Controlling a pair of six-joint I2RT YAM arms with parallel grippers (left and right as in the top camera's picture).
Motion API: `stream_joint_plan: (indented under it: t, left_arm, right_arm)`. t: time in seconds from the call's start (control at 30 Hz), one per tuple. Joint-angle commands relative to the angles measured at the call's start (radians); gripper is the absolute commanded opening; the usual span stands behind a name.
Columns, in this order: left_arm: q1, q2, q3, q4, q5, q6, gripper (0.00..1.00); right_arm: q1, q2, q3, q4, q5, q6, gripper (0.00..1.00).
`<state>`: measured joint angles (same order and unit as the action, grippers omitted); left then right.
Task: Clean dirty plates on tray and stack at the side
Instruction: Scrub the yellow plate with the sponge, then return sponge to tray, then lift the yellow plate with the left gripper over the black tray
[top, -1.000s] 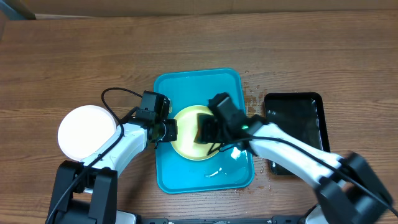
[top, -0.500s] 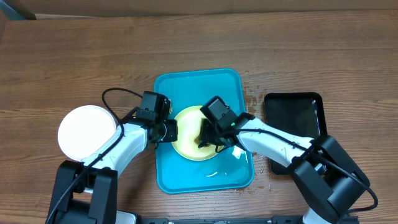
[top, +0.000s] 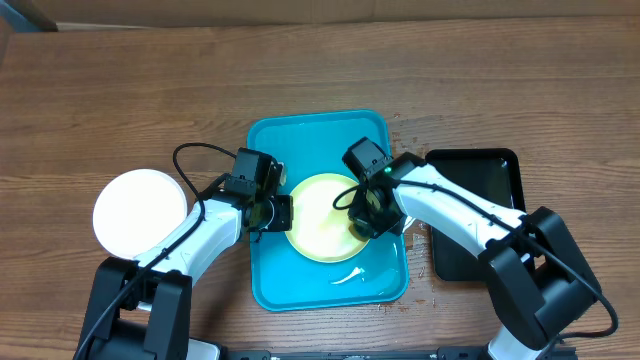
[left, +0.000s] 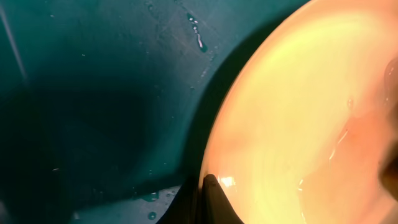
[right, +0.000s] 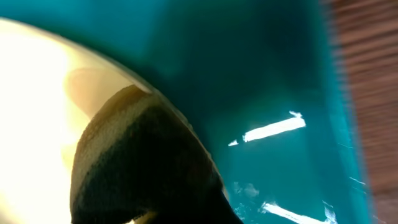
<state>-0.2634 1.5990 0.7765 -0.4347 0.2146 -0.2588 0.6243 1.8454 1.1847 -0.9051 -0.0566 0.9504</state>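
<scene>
- The left end effector (top: 272, 211) is clenched on the left rim of the yellow-green plate (top: 322, 218). One dark fingertip (left: 210, 200) overlaps that rim in the left wrist view.
- The right end effector (top: 366, 218) grasps a dark sponge (right: 143, 168), which presses on the plate's right edge.
- The yellow-green plate lies inside the turquoise tray (top: 310, 135), near the middle and a little toward the front. It is the only plate in the tray.
- Streaks of water (right: 270, 129) glint on the tray floor beside the plate.
- A white plate (top: 140, 210) sits on the wooden surface (top: 120, 90), left of the tray and apart from it.
- A black tray (top: 480, 200) lies just to the right of the turquoise one.
</scene>
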Motion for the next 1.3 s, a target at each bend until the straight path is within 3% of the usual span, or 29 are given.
stream_joint_plan:
  t: [0.0,0.37,0.77,1.03,1.13,1.27]
  left_arm:
    - [0.021,0.000,-0.022,-0.013,-0.095,0.011,0.04]
    - [0.021,0.000,-0.022,-0.012,-0.091,0.012,0.04]
    - [0.021,0.000,-0.022,-0.010,-0.079,0.012,0.04]
    - [0.021,0.000,-0.022,-0.010,-0.053,0.021,0.04]
    - [0.021,0.000,-0.022,-0.008,-0.053,0.021,0.04]
    - [0.021,0.000,-0.022,-0.010,-0.040,0.040,0.04]
  right_arm:
    - [-0.028,0.016,0.068,-0.090,0.206,0.012,0.04]
    - [-0.060,-0.075,0.156,-0.225,0.220,-0.122,0.04]
    - [-0.343,-0.271,0.120,-0.346,0.105,-0.372,0.04]
    - [-0.552,-0.271,-0.200,-0.106,-0.037,-0.493,0.04]
    - [-0.653,-0.271,-0.277,-0.010,-0.175,-0.576,0.11]
    - [-0.750,-0.282,-0.270,-0.006,-0.341,-0.712,0.25]
